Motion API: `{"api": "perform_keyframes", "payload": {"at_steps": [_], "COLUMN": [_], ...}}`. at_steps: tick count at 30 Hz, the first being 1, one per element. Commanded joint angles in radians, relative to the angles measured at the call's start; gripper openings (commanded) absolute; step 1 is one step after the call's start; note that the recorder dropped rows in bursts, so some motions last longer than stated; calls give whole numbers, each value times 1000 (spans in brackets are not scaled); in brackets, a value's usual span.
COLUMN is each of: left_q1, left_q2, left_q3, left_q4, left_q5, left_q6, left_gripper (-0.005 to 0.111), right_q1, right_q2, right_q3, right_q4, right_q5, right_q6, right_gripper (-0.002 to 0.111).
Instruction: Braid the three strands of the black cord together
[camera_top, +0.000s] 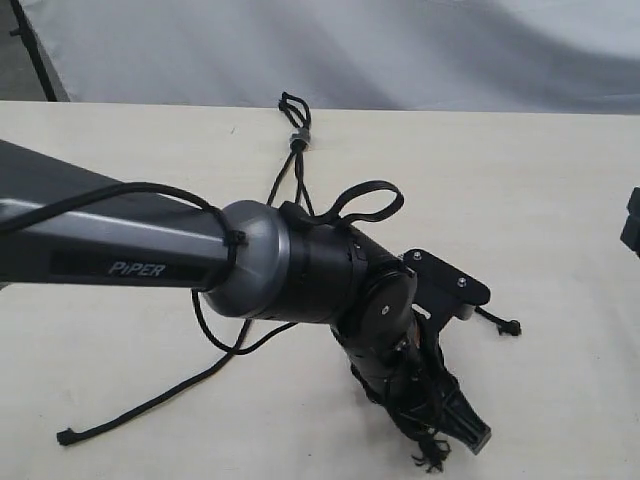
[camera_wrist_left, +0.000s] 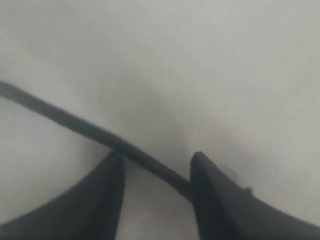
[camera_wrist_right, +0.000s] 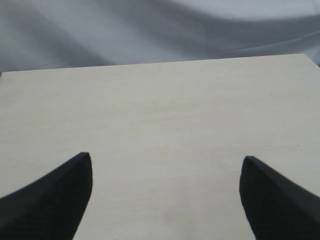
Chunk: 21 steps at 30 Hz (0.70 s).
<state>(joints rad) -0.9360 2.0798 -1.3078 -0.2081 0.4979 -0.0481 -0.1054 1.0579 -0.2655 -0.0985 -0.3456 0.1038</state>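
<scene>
The black cord lies on the pale table with its short loop (camera_top: 293, 104) and grey band (camera_top: 297, 140) at the far edge. One strand (camera_top: 140, 405) runs out to the near left. A second strand (camera_top: 500, 322) ends to the right of the arm. The third strand (camera_wrist_left: 90, 131) crosses between the fingers of my left gripper (camera_wrist_left: 156, 156), touching one finger; its frayed tip (camera_top: 432, 458) shows below the left gripper (camera_top: 445, 435). The jaws stand well apart, low over the table. My right gripper (camera_wrist_right: 166, 160) is open over bare table, at the right edge (camera_top: 632, 222).
The left arm (camera_top: 150, 250) stretches across the table and hides the middle of the strands. Its thicker black cable (camera_top: 365, 195) loops above the wrist. A grey cloth backdrop (camera_top: 400, 50) hangs behind the table's far edge.
</scene>
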Motion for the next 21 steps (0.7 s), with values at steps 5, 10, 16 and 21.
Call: {"api": "perform_keyframes", "payload": {"at_steps": [5, 10, 16, 21], "left_q1": [-6, 6, 176, 369], "left_q2": [-20, -229, -307, -307], "left_q3": [7, 9, 147, 317], "left_q4": [151, 629, 778, 778], "left_q5": [242, 407, 450, 274], "left_q6": [62, -220, -283, -317], "left_gripper": [0, 0, 0, 0], "right_q1": [28, 28, 28, 28], "right_q2": [2, 2, 2, 2], "right_q3": [2, 2, 2, 2], "right_q4": [-1, -1, -1, -1], "right_q5": [-16, -16, -16, -16], "right_q6": [2, 2, 2, 4], "right_gripper": [76, 76, 76, 76]}}
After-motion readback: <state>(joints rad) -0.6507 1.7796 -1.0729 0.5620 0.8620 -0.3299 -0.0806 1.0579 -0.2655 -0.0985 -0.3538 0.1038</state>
